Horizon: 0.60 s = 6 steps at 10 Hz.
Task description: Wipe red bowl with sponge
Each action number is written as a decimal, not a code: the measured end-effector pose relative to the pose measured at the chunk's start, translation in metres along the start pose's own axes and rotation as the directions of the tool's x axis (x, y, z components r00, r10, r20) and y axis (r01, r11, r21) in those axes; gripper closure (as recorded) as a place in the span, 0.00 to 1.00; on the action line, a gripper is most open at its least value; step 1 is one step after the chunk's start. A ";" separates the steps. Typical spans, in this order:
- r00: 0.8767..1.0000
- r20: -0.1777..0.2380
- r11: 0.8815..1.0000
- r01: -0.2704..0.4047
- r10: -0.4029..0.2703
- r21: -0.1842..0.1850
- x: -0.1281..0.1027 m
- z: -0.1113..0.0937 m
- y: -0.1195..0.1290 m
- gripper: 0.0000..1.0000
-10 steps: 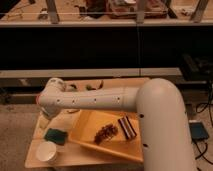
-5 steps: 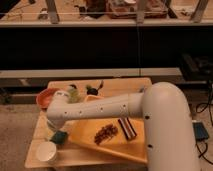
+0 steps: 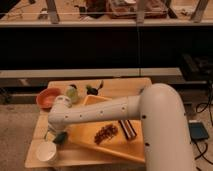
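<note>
The gripper [image 3: 54, 133] was held low at the left of the table [image 3: 122, 86], right by the sponge [image 3: 62, 138]. It was open, not gripping. The red bowl [image 3: 47, 98] was set at the back left corner, apart from both.

Red bowl [image 3: 48, 97] orange-red, far-left corner. Sponge [image 3: 61, 137] teal, by the left edge beside the white gripper [image 3: 54, 133] (arm [image 3: 100, 113] white, dark dots in a row). Cup [image 3: 46, 152] white. Tray [image 3: 90, 146] yellow.
</note>
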 end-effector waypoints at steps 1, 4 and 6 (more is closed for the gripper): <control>1.000 0.005 1.000 0.002 -0.002 -0.001 -0.001 0.004 0.000 0.20; 0.999 0.042 1.000 0.000 0.001 -0.020 -0.002 0.018 -0.003 0.20; 0.997 0.069 0.999 -0.022 0.024 -0.040 -0.003 0.028 -0.004 0.30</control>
